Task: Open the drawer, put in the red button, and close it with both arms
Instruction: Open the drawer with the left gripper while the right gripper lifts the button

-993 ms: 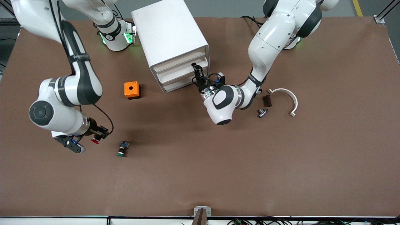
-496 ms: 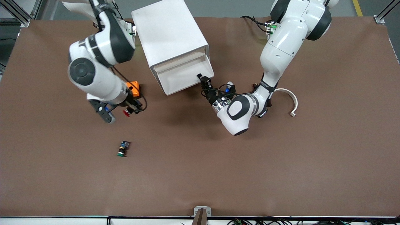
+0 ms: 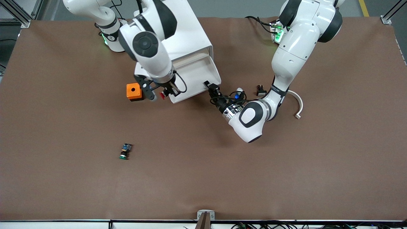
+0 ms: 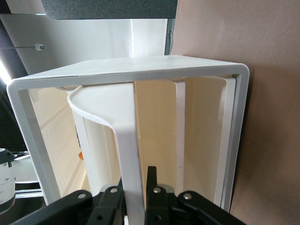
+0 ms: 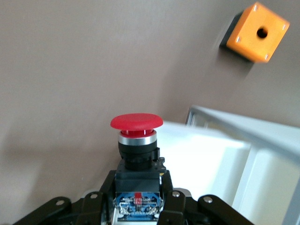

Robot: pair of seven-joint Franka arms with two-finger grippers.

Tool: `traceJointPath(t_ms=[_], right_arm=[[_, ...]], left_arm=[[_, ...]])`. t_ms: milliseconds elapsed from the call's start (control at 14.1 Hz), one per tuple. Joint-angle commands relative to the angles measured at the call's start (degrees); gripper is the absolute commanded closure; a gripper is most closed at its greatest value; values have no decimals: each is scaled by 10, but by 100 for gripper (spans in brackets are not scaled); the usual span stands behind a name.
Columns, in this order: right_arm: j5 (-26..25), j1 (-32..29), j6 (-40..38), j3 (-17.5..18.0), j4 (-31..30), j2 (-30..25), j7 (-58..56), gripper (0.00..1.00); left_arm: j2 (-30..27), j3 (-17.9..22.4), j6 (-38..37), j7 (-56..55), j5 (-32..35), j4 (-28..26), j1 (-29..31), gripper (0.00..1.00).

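the right hand (image 3: 158,93), grasping the red-capped push-button (image 3: 162,94), has swung over the white top drawer's (image 3: 194,81) corner; the left hand (image 3: 212,89), clenched on its front, has pulled it farther out.

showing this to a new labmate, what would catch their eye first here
The big white cabinet with its top drawer pulled out, the left gripper shut on the drawer's front. Beside it, the right gripper holds the red button at the open drawer's corner, near the orange box. A green-capped button lies alone, nearer the front camera.
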Motion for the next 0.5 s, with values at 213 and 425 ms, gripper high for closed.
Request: traceJointPath(t_ms=[213,425], right_arm=[[7,83,70,-8,-32,-4,94,100],[6,106,74,-8,-32,2,118,100]], left_arm=[[4,0,4,84,-5,10,4,19],[1,0,5,114,-5,12,15,0]])
